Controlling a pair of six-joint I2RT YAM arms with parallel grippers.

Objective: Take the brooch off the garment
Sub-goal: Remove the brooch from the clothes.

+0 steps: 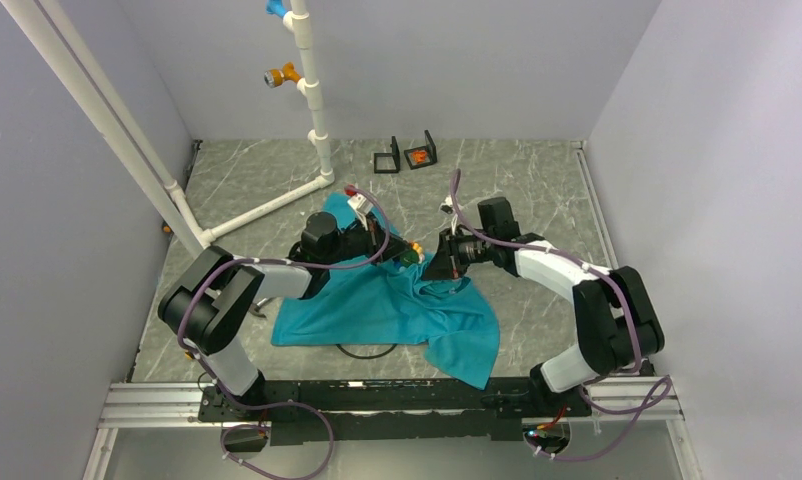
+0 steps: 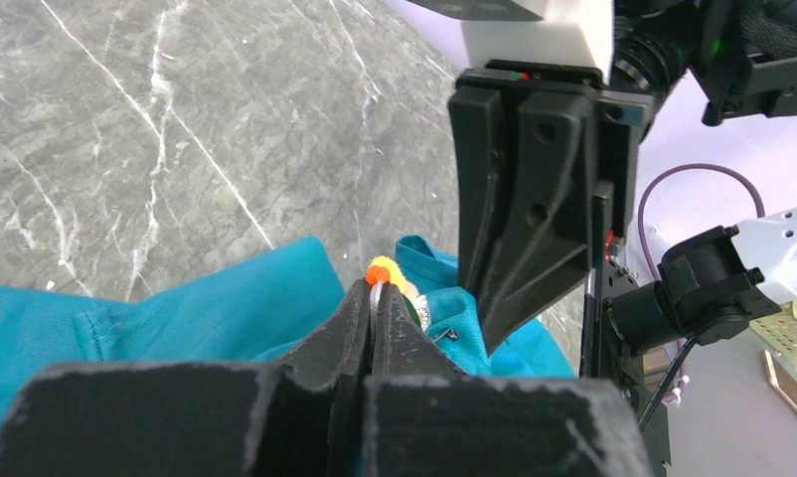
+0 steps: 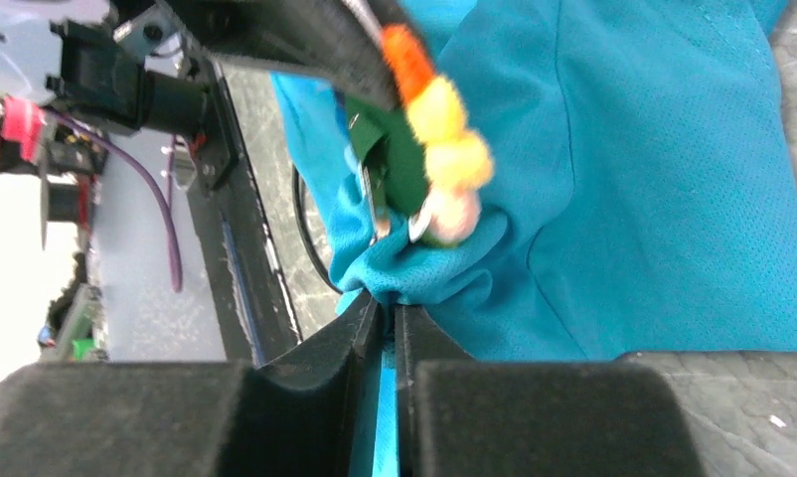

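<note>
Fingers, left gripper (image 2: 375,301): pressed together on the orange end of the brooch (image 3: 436,129), judged a hold for drawing it off.
Fingers, right gripper (image 3: 382,320): nearly closed, pinching a fold of the garment (image 3: 653,179) just below the brooch, likely anchoring the cloth against that pull.
Brooch: between both grippers, its pink end touching the raised fold. The long axis slants from the orange end down to the cloth.
Garment: spreads away from the brooch over the table (image 1: 537,190).
</note>
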